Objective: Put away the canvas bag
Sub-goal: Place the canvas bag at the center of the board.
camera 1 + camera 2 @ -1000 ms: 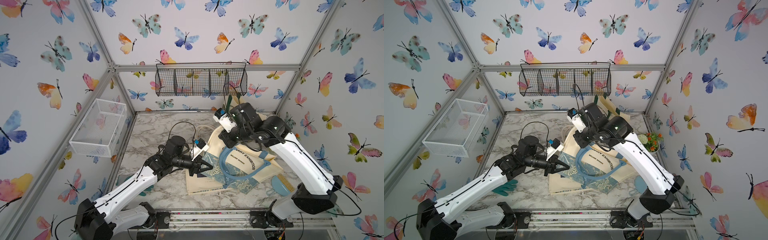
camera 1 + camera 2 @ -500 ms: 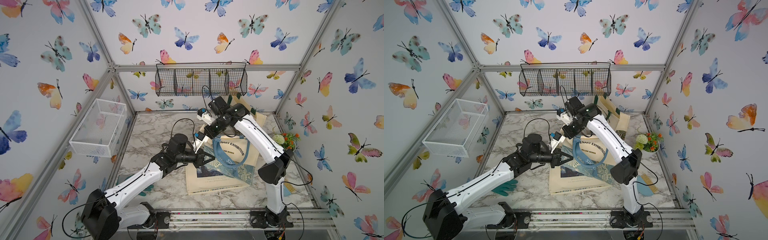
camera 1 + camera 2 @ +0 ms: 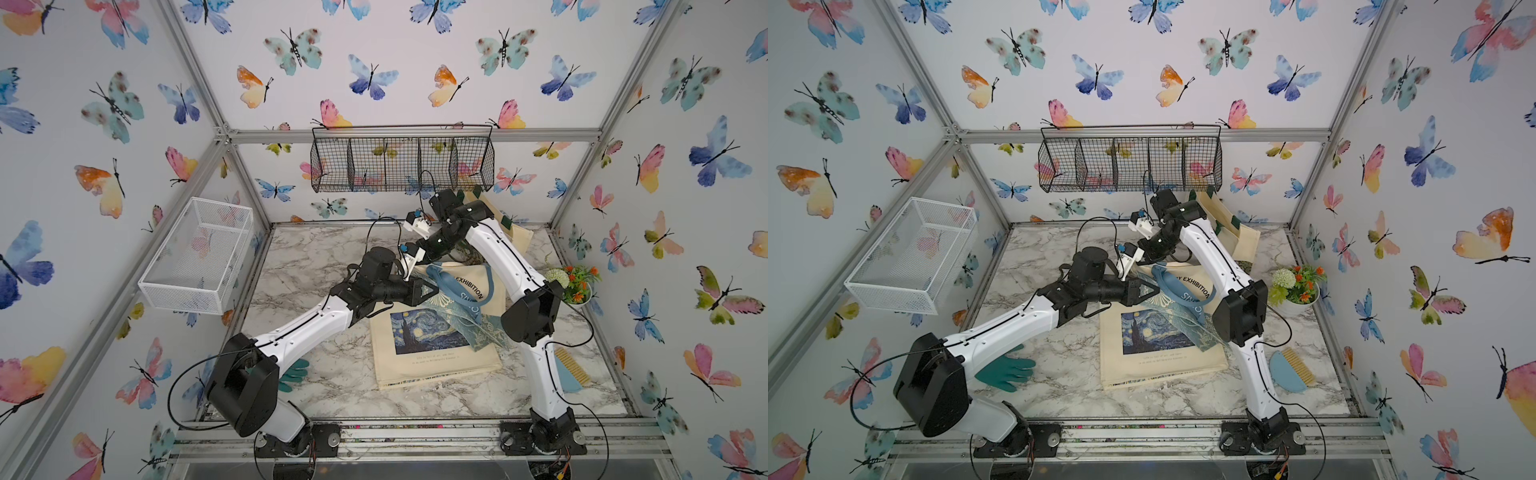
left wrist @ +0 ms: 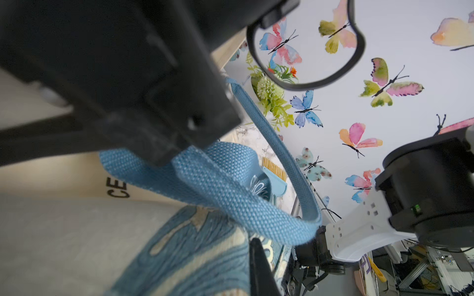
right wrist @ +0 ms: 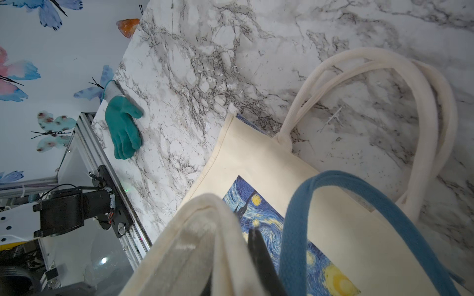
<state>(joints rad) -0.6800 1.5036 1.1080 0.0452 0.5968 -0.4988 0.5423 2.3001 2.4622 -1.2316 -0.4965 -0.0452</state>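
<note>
Canvas bag (image 3: 471, 277) hangs clamped in left jaws and right jaws.

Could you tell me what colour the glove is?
The glove is teal green, clearest in the right wrist view.

Cream, blue-strapped canvas bag (image 3: 478, 278), lettered, raised and sagging, centre-right.

Two white arms with black joints
Left arm (image 3: 307, 328), lower left, and right arm (image 3: 505, 253), centre right, wore white shells dotted with small screw holes, bulky black joint housings and thin looping black cables.
</note>
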